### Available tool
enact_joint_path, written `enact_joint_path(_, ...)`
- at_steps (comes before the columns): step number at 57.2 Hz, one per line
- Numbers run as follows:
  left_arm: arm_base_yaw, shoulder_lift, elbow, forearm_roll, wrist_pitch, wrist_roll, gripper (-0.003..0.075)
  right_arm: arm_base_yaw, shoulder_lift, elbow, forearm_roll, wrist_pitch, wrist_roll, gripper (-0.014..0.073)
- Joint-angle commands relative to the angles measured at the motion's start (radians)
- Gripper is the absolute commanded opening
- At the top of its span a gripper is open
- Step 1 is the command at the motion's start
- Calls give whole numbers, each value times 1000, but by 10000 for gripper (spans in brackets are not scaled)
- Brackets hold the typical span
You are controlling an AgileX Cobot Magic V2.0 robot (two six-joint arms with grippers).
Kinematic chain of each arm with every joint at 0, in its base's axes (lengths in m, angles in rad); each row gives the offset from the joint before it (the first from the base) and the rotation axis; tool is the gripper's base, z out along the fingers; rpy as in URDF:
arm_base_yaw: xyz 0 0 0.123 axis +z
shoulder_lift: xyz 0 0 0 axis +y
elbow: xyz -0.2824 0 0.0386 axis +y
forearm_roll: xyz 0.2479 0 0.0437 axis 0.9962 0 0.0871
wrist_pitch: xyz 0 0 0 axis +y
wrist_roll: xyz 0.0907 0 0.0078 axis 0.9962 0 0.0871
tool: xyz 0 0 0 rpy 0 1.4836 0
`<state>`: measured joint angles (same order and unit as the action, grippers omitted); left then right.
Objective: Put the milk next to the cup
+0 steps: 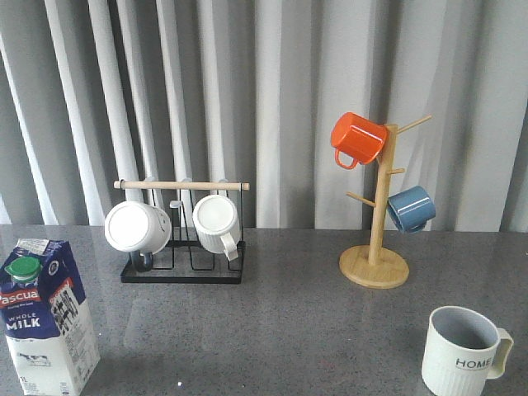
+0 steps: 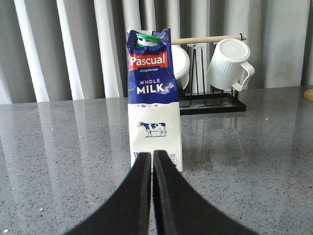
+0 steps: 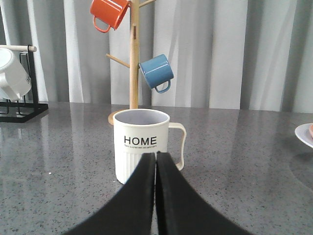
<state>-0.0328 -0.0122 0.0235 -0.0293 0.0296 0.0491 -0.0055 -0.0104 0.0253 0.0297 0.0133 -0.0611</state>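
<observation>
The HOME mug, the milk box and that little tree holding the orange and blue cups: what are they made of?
The HOME mug looks like glazed ceramic: pale, ribbed lower wall, soft sheen. The milk box seems to be coated printed paperboard, with a folded gable top and a green plastic-looking cap. The tree appears to be light wood, possibly bamboo: matte tan with peg branches.
</observation>
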Motion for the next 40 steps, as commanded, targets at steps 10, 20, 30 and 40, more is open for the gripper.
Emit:
enact_joint_path(10, 3, -6, -53, -13, -182, -131, -6, 2, -4, -18, 25, -186, 20, -6)
enact_joint_path(20, 3, 114, -183, -10, -170, -123, -6, 2, 111, -89, 17, -145, -45, -6)
enact_joint_path(30, 3, 422, -316, -10, -146, -64, -6, 1, 387, -129, 98, -181, -48, -6)
enact_joint_path(40, 3, 699, -391, -10, -160, -94, -6, 1, 665, -191, 212, -245, -44, -6)
